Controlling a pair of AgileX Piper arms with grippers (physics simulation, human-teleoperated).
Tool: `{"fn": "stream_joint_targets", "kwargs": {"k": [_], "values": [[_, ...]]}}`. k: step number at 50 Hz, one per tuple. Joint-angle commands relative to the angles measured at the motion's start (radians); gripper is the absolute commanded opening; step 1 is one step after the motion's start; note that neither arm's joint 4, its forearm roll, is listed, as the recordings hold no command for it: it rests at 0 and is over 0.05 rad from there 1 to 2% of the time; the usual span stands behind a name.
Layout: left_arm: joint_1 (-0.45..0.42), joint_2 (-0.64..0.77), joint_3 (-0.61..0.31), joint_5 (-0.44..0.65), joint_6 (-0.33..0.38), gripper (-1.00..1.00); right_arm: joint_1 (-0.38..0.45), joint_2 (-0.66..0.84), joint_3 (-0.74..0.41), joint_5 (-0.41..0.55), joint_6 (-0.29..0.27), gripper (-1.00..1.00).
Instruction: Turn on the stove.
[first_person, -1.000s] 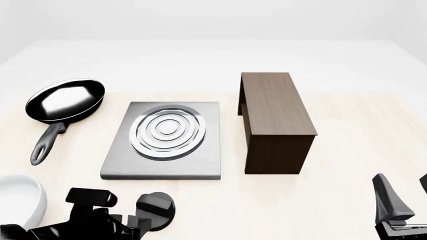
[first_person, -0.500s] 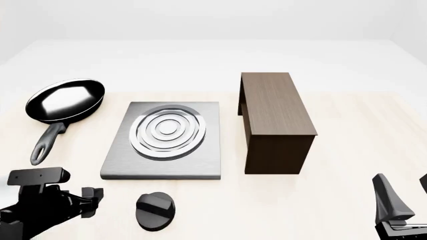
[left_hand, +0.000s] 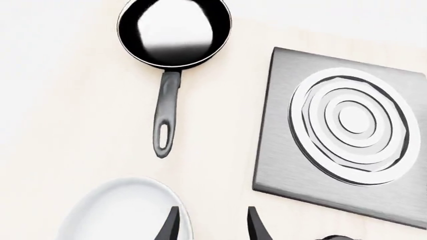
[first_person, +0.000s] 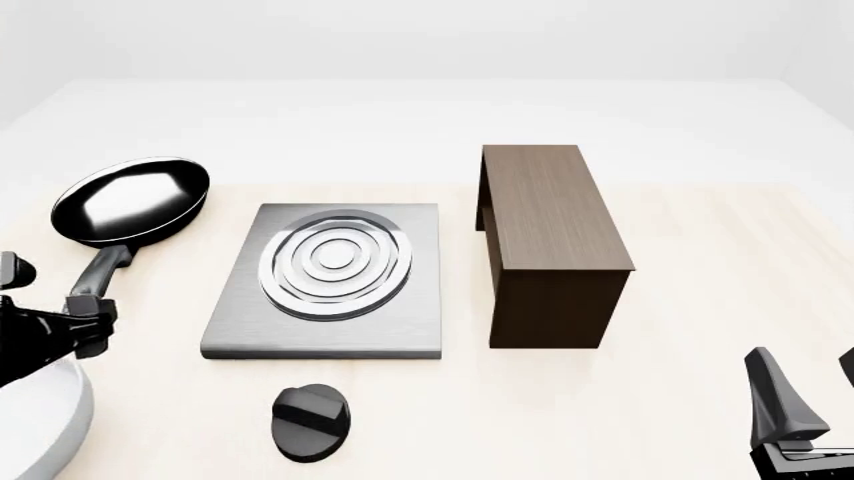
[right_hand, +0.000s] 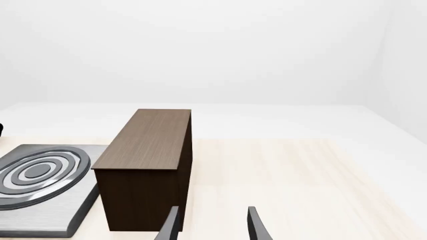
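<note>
The stove is a grey metal slab (first_person: 327, 320) with raised silver rings, lying mid-table; its separate black round knob (first_person: 311, 422) sits on the table just in front of it, untouched. My left gripper (first_person: 83, 325) hovers at the far left, between the pan's handle and the bowl and well left of the knob. In the left wrist view its fingers (left_hand: 215, 227) stand open and empty, with the slab (left_hand: 280, 150) beside them and the knob (left_hand: 340, 238) barely showing at the edge. Low at the front right, my right gripper (first_person: 810, 385) is open and empty (right_hand: 213, 227).
A black frying pan (first_person: 131, 203) (left_hand: 175, 31) lies left of the stove, handle toward me. A white bowl (first_person: 34, 420) (left_hand: 123, 210) sits at the front left under the left arm. A brown wooden box (first_person: 550, 240) (right_hand: 147, 170) stands right of the slab (right_hand: 40, 205).
My left arm has pulled away from the knob, swinging left and back over the bowl. The knob now lies uncovered. The right arm has not moved.
</note>
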Motion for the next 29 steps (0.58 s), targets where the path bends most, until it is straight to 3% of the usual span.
{"fn": "stream_joint_targets", "kwargs": {"k": [1, 29], "values": [[0.116, -0.122, -0.181, 0.189, 0.006, 1.0, 0.0, 0.0, 0.0, 0.0, 0.0, 1.0], [0.332, -0.16, -0.35, 0.286, -0.059, 1.0, 0.0, 0.0, 0.0, 0.0, 0.0, 1.0]]}}
